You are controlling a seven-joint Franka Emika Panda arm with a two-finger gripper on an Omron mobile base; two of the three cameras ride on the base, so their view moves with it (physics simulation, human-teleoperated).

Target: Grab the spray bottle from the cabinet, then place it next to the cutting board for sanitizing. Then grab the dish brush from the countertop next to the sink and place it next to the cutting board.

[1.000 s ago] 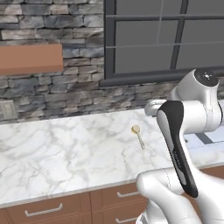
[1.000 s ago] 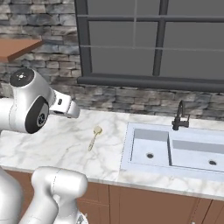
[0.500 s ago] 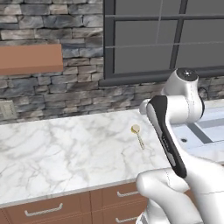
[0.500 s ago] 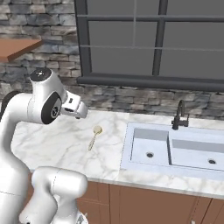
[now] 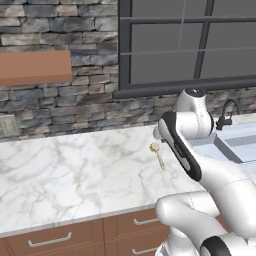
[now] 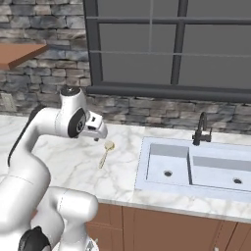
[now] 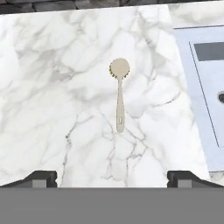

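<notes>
From my hand view, the dish brush (image 7: 119, 94) lies flat on the countertop (image 7: 52, 109) just beside the sink's (image 7: 205, 87) near-side rim, handle pointing back toward my gripper (image 7: 112, 177), jaws spread wide, empty, well above.

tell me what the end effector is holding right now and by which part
Nothing is held. The end effector is open, its tips wide apart above the countertop, and the dish brush lies flat on the marble ahead of it, untouched.
</notes>
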